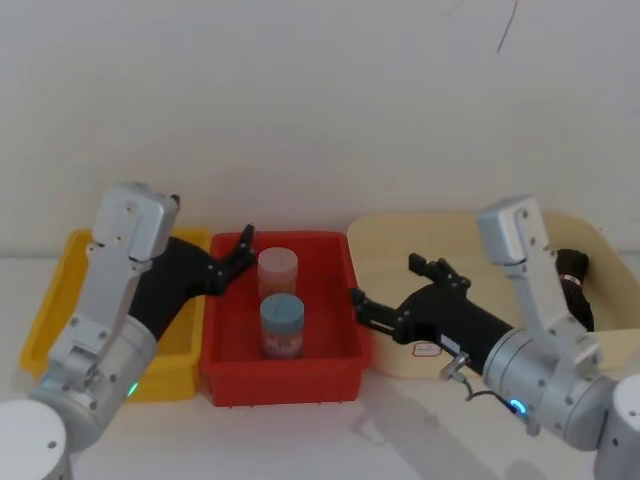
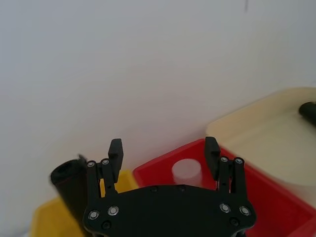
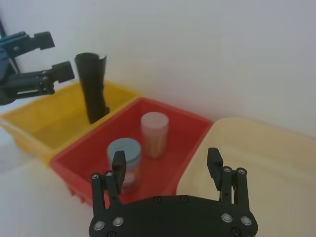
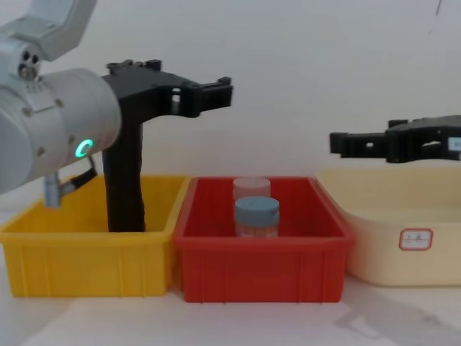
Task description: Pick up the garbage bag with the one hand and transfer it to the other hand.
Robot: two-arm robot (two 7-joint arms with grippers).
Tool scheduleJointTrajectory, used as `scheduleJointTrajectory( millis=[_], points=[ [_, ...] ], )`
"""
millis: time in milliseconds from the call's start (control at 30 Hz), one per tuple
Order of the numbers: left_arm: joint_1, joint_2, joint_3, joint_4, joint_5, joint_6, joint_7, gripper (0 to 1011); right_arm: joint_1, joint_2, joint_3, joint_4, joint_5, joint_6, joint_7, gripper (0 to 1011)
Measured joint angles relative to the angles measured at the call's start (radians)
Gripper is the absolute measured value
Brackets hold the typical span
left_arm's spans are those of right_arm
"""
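Upright in the yellow bin (image 4: 86, 267), the garbage bag (image 4: 124, 180) stands ungrasped — left gripper (image 2: 163, 148) near its top, right gripper (image 3: 166, 158) above the cream tub (image 4: 382, 252), both with fingers spread — so pickup and handover are both left.

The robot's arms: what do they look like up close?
Both arms are silver-grey, thick and cylindrical at the wrist. The left gripper and right gripper are flat black plates dotted with silver screws, each with two short black fingers. The left wrist has a green ring light; the right wrist shows a small blue light.
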State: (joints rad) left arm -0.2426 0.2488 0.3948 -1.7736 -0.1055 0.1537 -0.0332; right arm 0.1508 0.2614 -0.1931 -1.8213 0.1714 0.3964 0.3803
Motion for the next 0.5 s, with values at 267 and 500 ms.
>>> scheduleJointTrajectory(
  millis=[267, 500],
  points=[
    [0.033, 0.012, -0.019, -0.036, 0.018, 0.027, 0.033, 1000, 0.012, 0.007, -0.058, -0.002, -0.031, 0.031, -0.005, 1000],
    [0.051, 0.018, -0.030, -0.056, 0.028, 0.042, 0.051, 1000, 0.040, 0.005, -0.103, 0.022, -0.065, 0.050, -0.023, 1000]
  ],
)
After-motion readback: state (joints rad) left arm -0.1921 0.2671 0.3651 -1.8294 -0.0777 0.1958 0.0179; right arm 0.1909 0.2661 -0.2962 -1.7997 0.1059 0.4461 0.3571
